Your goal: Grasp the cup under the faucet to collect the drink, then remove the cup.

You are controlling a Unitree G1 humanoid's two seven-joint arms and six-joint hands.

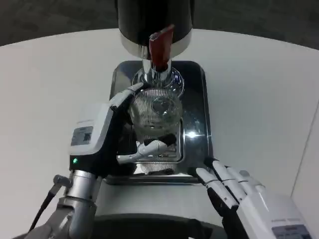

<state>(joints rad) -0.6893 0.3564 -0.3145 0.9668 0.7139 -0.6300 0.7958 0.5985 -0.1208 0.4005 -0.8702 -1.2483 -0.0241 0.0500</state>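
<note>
Nearest me, the right hand [230, 185] rests at the near right corner of the tray [199, 114], fingers straight and slightly apart, holding nothing. Left of it the left hand [117, 130] reaches over the tray's left side and opens round the cup [155, 112]: one finger curls round its far left rim, another lies under its near side. The cup, clear ribbed glass, stands at the middle of the tray, directly beneath the faucet [160, 47] of the dark dispenser [154, 20] at the tray's far edge. So the left hand looks to be letting go of the cup. I can't tell whether any drink is in the cup or flowing. Filling and taking the cup away seem still ahead.
</note>
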